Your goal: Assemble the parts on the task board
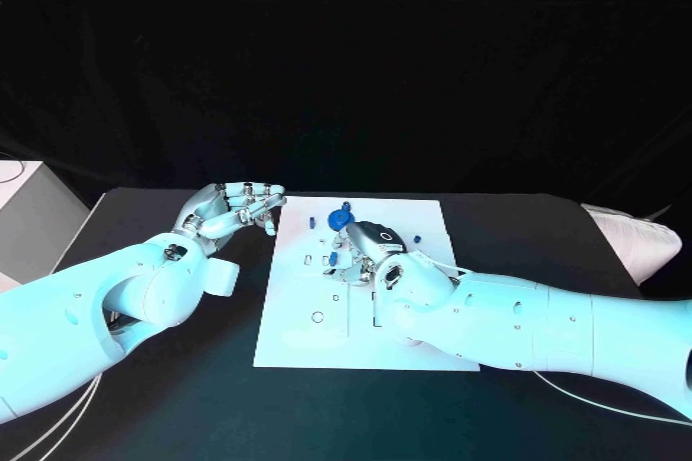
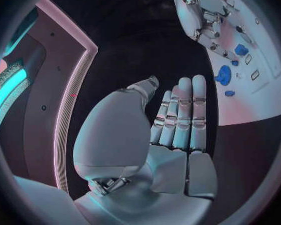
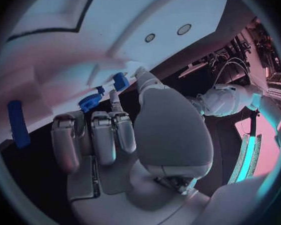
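Note:
The white task board lies in the middle of the black table. My right hand is low over the board's middle, its other fingers curled in. Its thumb and one finger pinch a small blue block above the board. Just beyond it lies a round blue toothed part. A small blue piece sits toward the board's right side. A blue bar lies farther along the board. My left hand hovers off the board's left edge, fingers straight, holding nothing.
The board has several empty slots and round holes in its near half. A pale box stands at the table's left edge and a white padded thing lies at the right. Black table surface surrounds the board.

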Robot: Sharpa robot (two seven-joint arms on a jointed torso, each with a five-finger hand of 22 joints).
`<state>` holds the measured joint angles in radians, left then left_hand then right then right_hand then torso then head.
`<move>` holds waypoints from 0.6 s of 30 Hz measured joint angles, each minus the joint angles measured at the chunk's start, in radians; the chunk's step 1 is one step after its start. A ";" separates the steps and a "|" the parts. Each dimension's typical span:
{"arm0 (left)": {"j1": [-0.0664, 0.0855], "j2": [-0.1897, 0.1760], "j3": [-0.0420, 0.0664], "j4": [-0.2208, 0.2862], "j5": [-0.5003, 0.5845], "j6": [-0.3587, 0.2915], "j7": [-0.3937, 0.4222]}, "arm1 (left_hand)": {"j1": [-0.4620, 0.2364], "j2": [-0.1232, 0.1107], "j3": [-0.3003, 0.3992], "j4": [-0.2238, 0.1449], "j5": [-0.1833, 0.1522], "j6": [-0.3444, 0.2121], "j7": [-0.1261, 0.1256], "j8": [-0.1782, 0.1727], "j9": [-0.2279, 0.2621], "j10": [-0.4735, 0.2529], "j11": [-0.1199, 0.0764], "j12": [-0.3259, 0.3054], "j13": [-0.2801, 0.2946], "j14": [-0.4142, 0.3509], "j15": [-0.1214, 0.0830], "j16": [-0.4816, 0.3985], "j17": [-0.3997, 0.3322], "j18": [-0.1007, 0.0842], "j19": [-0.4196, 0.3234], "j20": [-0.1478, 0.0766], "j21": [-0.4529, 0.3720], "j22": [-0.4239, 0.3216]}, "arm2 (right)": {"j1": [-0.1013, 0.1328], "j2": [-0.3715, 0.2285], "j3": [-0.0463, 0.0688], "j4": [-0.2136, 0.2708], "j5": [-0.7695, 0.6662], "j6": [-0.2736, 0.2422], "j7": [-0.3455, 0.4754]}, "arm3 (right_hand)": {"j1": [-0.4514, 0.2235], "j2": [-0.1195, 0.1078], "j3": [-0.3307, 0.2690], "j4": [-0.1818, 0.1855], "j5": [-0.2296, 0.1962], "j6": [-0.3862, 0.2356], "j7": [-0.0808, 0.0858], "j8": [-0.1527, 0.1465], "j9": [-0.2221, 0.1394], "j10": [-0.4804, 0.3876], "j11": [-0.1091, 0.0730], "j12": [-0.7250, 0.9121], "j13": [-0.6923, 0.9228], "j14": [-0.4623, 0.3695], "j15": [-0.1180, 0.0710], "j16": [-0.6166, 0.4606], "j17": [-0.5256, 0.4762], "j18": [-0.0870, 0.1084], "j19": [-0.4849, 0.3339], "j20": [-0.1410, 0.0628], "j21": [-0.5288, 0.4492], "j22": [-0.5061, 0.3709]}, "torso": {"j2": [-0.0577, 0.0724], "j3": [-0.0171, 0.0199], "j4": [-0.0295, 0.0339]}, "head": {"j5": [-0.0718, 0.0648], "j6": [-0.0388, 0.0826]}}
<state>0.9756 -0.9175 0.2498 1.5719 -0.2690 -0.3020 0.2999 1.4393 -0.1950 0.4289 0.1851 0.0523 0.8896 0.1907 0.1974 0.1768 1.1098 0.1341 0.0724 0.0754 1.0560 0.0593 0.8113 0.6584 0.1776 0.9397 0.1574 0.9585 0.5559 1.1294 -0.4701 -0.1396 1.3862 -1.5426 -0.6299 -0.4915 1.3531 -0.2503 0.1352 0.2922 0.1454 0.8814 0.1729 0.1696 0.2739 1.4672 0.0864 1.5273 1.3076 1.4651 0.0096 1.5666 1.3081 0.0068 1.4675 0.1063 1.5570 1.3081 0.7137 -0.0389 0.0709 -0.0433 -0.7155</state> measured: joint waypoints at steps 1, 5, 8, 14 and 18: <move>0.000 0.000 0.000 -0.001 -0.002 0.000 -0.001 | -0.004 -0.004 -0.003 0.003 0.000 -0.001 -0.001 0.000 0.000 0.000 0.000 0.000 0.000 0.000 0.000 0.001 0.000 0.000 0.000 0.000 0.000 0.000 | 0.000 -0.004 0.000 0.005 0.000 -0.004 0.002 | 0.000 0.000 -0.028 0.002 -0.011 -0.016 0.006 -0.011 -0.006 -0.001 0.006 -0.004 0.000 0.001 0.005 0.000 0.000 0.000 -0.003 0.006 0.000 0.000 | 0.000 -0.0001 0.0000 | 0.000 0.001; 0.000 0.002 0.000 -0.006 -0.016 0.001 -0.009 | -0.016 -0.016 -0.020 0.019 0.000 -0.007 -0.007 0.000 0.001 0.018 -0.012 0.018 0.007 0.006 -0.006 0.022 0.001 0.000 -0.004 -0.004 0.005 0.000 | 0.000 -0.029 0.001 0.037 0.000 -0.022 0.012 | 0.000 0.000 -0.096 0.004 -0.009 -0.039 0.021 -0.035 -0.019 -0.001 0.018 -0.005 0.000 0.001 0.015 0.000 0.000 0.000 -0.002 0.016 0.000 0.000 | -0.001 0.0007 -0.0014 | 0.002 0.004; 0.000 0.006 0.000 -0.012 -0.035 0.001 -0.019 | -0.021 -0.021 -0.042 0.030 0.000 -0.008 -0.006 0.000 0.003 0.057 -0.016 0.049 0.024 0.029 -0.011 0.052 0.012 0.000 -0.004 -0.004 0.007 0.000 | 0.005 -0.053 0.004 0.062 0.000 -0.037 0.020 | 0.000 0.000 -0.141 0.005 0.017 -0.041 0.022 -0.041 -0.024 -0.001 0.020 -0.005 0.000 0.001 0.016 0.000 0.000 0.000 -0.001 0.020 0.000 0.000 | -0.002 0.0018 -0.0035 | 0.003 0.008; 0.000 0.033 0.000 -0.048 -0.083 -0.004 -0.057 | -0.048 -0.013 -0.132 0.077 0.000 -0.002 -0.007 0.070 0.036 0.090 -0.029 0.259 0.167 0.144 -0.024 0.286 0.206 0.000 0.046 -0.023 0.072 0.040 | 0.028 -0.109 0.011 0.102 0.008 -0.064 0.040 | 0.000 0.000 -0.142 0.006 0.023 -0.041 0.022 -0.040 -0.025 -0.001 0.020 -0.005 0.000 0.001 0.015 0.000 0.000 0.000 -0.001 0.019 0.000 0.000 | -0.006 0.0055 -0.0093 | 0.012 0.015; 0.004 0.061 0.000 -0.088 -0.130 -0.005 -0.110 | -0.100 0.039 -0.182 0.102 0.000 -0.023 -0.027 0.192 0.089 0.000 -0.056 0.632 0.427 0.285 -0.043 0.522 0.475 -0.022 0.180 -0.040 0.236 0.260 | 0.054 -0.162 0.016 0.121 0.049 -0.079 0.079 | 0.018 0.025 -0.132 0.003 0.053 -0.012 0.016 -0.038 -0.025 -0.001 0.020 -0.005 0.000 0.001 0.015 0.000 0.000 0.000 -0.002 0.019 0.000 0.000 | -0.012 0.0092 -0.0140 | 0.018 0.019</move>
<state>0.9797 -0.8566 0.2497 1.4835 -0.3987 -0.3067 0.1900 1.3397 -0.1561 0.2469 0.2871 0.0521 0.8665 0.1636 0.3896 0.2660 1.1094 0.0780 0.7040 0.5028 1.3413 0.0161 1.3331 1.1329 0.1555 1.1199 0.1177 1.1945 0.8155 1.1835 -0.6322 -0.1234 1.5070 -1.4935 -0.7088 -0.4120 1.3716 -0.2255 0.0029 0.2954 0.1984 0.8694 0.1890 0.1321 0.2490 1.4661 0.1068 1.5223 1.3075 1.4665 0.0251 1.5666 1.3080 0.0069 1.4660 0.1258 1.5570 1.3079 0.7015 -0.0297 0.0569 -0.0257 -0.6969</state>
